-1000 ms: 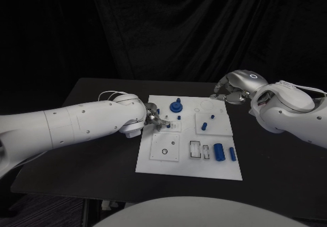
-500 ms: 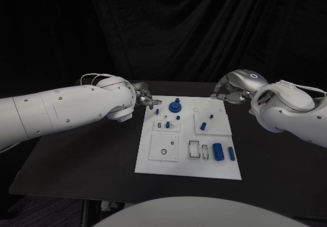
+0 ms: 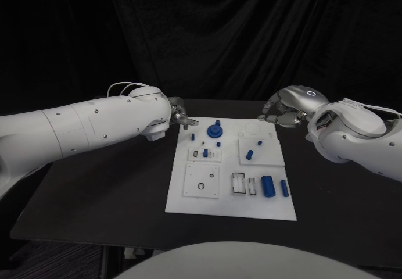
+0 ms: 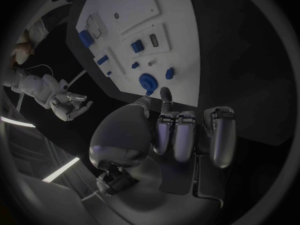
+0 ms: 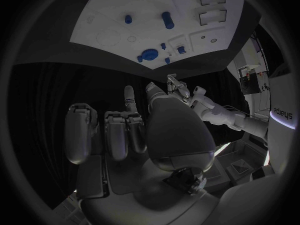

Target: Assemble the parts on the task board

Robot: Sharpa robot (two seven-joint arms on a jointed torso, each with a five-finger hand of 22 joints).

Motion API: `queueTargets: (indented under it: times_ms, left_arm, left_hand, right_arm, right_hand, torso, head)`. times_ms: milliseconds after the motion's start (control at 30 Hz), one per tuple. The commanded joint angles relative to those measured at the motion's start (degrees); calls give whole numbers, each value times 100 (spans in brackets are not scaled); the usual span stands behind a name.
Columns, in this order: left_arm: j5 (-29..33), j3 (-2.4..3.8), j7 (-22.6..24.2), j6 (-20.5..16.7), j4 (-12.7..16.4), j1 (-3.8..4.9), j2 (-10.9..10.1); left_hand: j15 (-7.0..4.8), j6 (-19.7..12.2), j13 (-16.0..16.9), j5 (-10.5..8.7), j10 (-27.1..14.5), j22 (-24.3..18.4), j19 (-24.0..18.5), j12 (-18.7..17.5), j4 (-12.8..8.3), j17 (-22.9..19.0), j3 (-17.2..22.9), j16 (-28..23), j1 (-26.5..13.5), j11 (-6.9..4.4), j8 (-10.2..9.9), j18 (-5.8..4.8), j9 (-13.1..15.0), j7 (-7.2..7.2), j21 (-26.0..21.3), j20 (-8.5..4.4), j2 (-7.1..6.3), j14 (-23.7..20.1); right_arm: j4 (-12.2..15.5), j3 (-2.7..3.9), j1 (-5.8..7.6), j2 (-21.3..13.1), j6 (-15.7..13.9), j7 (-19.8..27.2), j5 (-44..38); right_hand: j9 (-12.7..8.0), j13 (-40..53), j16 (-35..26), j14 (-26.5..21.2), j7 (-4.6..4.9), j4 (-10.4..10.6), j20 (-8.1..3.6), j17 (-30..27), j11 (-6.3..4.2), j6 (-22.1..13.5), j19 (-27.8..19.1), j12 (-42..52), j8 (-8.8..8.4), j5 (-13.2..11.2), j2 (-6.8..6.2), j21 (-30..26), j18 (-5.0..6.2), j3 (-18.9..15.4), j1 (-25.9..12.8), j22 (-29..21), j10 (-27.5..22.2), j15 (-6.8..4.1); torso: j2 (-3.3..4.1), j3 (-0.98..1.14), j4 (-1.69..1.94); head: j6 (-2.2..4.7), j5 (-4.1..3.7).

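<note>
The white task board (image 3: 230, 200) lies in the middle of the black table. A round blue knob (image 3: 216, 131) stands near its far edge, with small blue parts (image 3: 205, 153) around it and a thick blue cylinder (image 3: 268, 186) at the near right. My left hand (image 3: 179, 119) hovers just off the board's far left corner, fingers loosely bent, holding nothing. The left wrist view has that hand (image 4: 181, 135) in front of the knob (image 4: 147, 80). My right hand (image 3: 280, 114) hangs by the far right corner, also holding nothing, and the right wrist view shows it (image 5: 137, 130) before the board (image 5: 112, 15).
Bare black tabletop (image 3: 109, 192) runs along both sides of the board. A dark curtain (image 3: 218, 52) closes off the back. A slim blue peg (image 3: 286, 188) lies beside the thick cylinder near the board's right edge.
My left hand has drawn back from over the board's left middle to its far left corner. A small blue part shows where the hand was. The right hand has not moved.
</note>
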Motion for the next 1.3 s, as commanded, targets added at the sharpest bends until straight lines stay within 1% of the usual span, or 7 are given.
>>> queueTargets:
  times_ms: [33,167,233,500,667,900,1300]
  left_arm:
    - [-17,3,128,440,-193,-46,114]
    - [-18,4,170,482,-402,-84,251]
    - [-18,4,185,491,-500,-101,323]
    - [-18,4,135,595,-635,-119,430]
    - [-18,4,105,611,-670,-123,459]
    - [-18,4,36,545,-699,-130,471]
    - [-18,4,-36,553,-739,-135,478]
  left_hand:
    - [-10,-38,1505,-23,587,1053,109,-4,-1,1509,-29,15,-39,18,-24,-26,7,2,20,-5,-31,606]
    - [4,-87,1505,-12,587,1058,108,-4,-23,1509,-47,15,15,31,-58,-27,24,15,20,7,-40,606]
    - [11,-95,1505,12,587,1057,103,-4,-35,1509,-42,15,73,37,-68,-25,43,19,14,15,-26,606]
    - [21,-107,1505,40,587,1057,95,-4,-54,1509,-34,15,175,45,-80,-23,76,24,7,27,-17,606]
    - [25,-111,1505,20,587,1048,81,-4,-43,1509,-37,15,185,49,-86,-18,84,29,-7,31,-6,606]
    - [26,-113,1505,9,587,1062,96,-4,-38,1509,-40,15,187,51,-89,-24,87,32,9,32,-3,606]
    - [30,-84,1505,42,587,1067,96,-4,-47,1509,-46,15,245,50,-51,-23,158,23,9,39,3,606]
  right_arm:
    - [19,4,-9,1,9,-81,-19]
    - [29,4,-9,1,10,-76,-19]
    - [37,4,-9,-3,15,-75,-19]
    - [54,4,-9,-20,14,-78,-19]
    - [60,4,-8,-16,13,-75,-19]
    - [63,4,-8,-14,14,-71,-19]
    - [52,4,-8,-6,33,-72,-19]
  right_hand:
    - [-9,1510,17,611,5,-36,32,1510,47,34,164,15,-21,27,16,-19,95,2,25,1204,597,26]
    - [-9,1510,17,611,5,-36,32,1510,47,34,164,15,-21,27,16,-19,95,2,25,1204,597,26]
    - [-9,1510,17,611,5,-36,32,1510,47,34,164,15,-21,27,16,-19,95,2,25,1204,597,26]
    - [-11,1510,17,611,6,-37,31,1510,47,35,161,15,-24,37,13,-25,96,2,30,1203,597,25]
    - [-11,1510,17,611,6,-37,31,1510,47,35,161,15,-24,37,13,-25,96,2,30,1203,597,25]
    - [-11,1510,17,611,6,-37,31,1510,47,35,161,15,-24,37,13,-25,96,2,30,1203,597,25]
    - [-11,1510,17,611,6,-37,31,1510,47,35,161,15,-24,37,13,-25,96,2,30,1203,597,25]
  torso:
    - [28,-17,-12]
    - [63,-23,-24]
    - [88,-34,-25]
    - [130,-44,-42]
    - [124,-46,-31]
    - [109,-36,-24]
    - [107,-42,-22]
  head:
    - [-1,14]
    - [-1,29]
    - [-1,37]
    - [-1,50]
    - [-1,44]
    - [-1,33]
    - [-1,38]
